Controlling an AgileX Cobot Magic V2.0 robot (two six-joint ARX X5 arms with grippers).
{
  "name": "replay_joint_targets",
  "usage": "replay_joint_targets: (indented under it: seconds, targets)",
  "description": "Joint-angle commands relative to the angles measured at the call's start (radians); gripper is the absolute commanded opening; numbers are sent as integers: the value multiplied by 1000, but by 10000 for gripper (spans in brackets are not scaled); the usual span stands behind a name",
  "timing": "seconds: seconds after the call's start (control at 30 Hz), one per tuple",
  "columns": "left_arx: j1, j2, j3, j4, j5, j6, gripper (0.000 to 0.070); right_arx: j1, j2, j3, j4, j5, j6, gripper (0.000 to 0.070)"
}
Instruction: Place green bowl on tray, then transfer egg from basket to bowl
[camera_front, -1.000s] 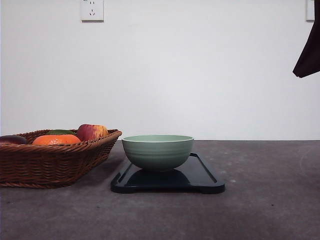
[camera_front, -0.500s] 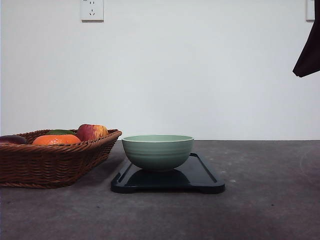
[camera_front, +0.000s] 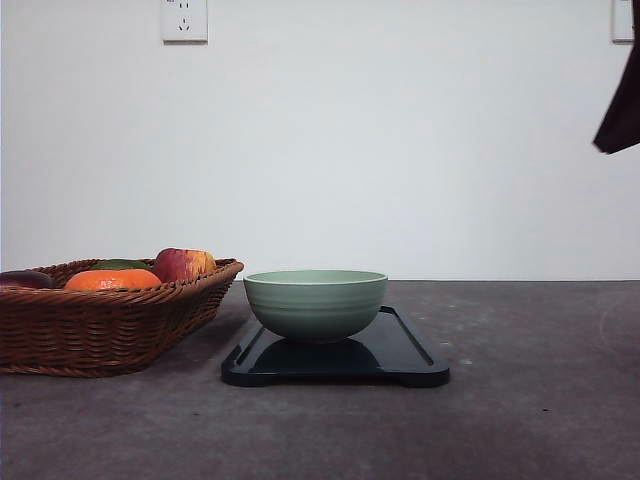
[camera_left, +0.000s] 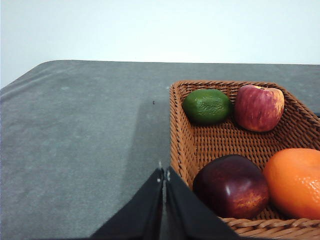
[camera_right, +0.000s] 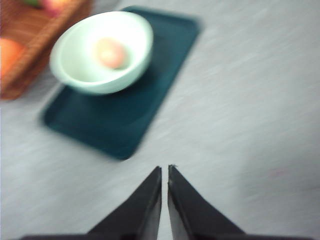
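The pale green bowl (camera_front: 315, 303) stands upright on the black tray (camera_front: 405, 352) at the table's middle. In the blurred right wrist view, a pinkish egg (camera_right: 110, 52) lies inside the bowl (camera_right: 82, 70) on the tray (camera_right: 125, 117). My right gripper (camera_right: 164, 171) is shut and empty, hanging over bare table short of the tray. The wicker basket (camera_front: 100, 330) sits left of the tray. My left gripper (camera_left: 164, 174) is shut and empty, just outside the near corner of the basket (camera_left: 225, 142).
The basket holds a lime (camera_left: 206, 106), a red apple (camera_left: 259, 107), a dark red apple (camera_left: 231, 186) and an orange (camera_left: 295, 181). A dark part of my right arm (camera_front: 622, 110) hangs at the upper right. Grey table spreads right of the tray.
The dark part of my right arm at the upper right has shifted slightly to the right. Bowl, tray and basket have stayed put.
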Motion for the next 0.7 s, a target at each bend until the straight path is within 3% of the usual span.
replay_joint_targets:
  seconds: [0.0,0.33,0.67]
  targets:
    - [0,-1,-19,8,1,6,0,-24,-27,-18,38,42,-51,13]
    - [0,-1,-19,8,1,6,0,-280,-333,-384,464,94,-118,13]
    - [0,-1,-19,8,1,6,0,-435,-597,-595,495,94,-120,13]
